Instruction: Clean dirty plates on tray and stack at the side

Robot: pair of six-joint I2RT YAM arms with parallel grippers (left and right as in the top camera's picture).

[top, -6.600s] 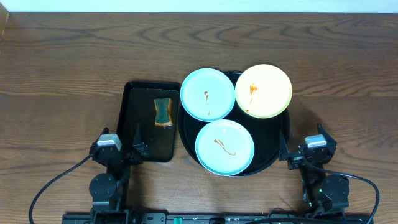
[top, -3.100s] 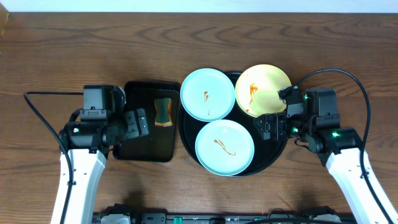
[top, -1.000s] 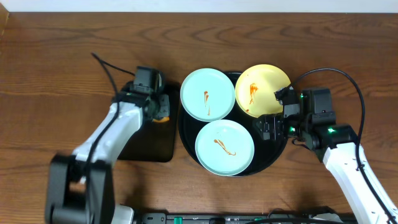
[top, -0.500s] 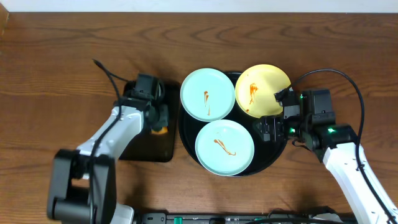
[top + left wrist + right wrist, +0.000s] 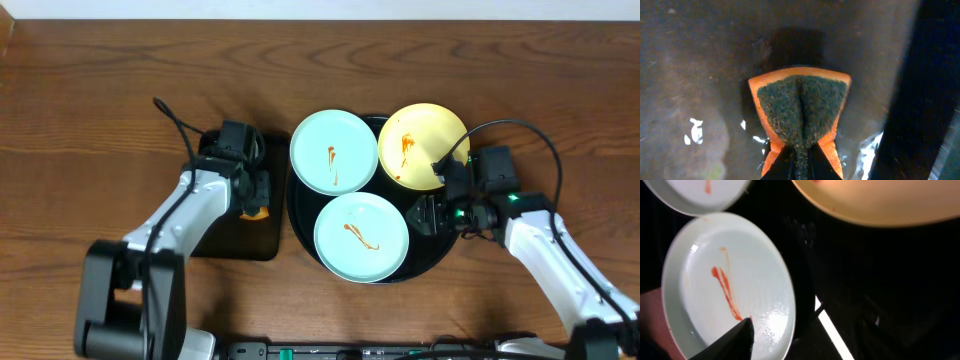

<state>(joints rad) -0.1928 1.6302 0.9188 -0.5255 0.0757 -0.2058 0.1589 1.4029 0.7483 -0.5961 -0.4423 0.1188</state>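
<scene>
The wooden table (image 5: 100, 80) carries both arms and both trays.

The tray (image 5: 432, 255), round and glossy black, lies under and ahead of the right gripper (image 5: 425, 213). A smaller rectangular tray (image 5: 225, 235) lies under the left gripper (image 5: 255, 188).

Three plates rest on the round tray.
- The near pale blue plate (image 5: 361, 237) lies just to the left of the right gripper. It carries a thin orange-brown streak near its centre.
- The pale yellow plate (image 5: 422, 146) lies just ahead of the right gripper. It has a smear on its left half, and its rim overhangs the tray edge.
- The far pale blue plate (image 5: 334, 152) lies ahead of the right gripper and to its left, with a short streak at its centre.

The sponge (image 5: 800, 107), orange with a dark green scouring face, sits between the left gripper's jaws. The jaws are closed narrow on it, and it is pinched into a crease along its middle, over the wet floor of the rectangular tray.

The right gripper hangs low over bare tray surface with its jaws spread. One finger (image 5: 735, 340) shows over the near blue plate's rim. The other is lost against the black tray.
</scene>
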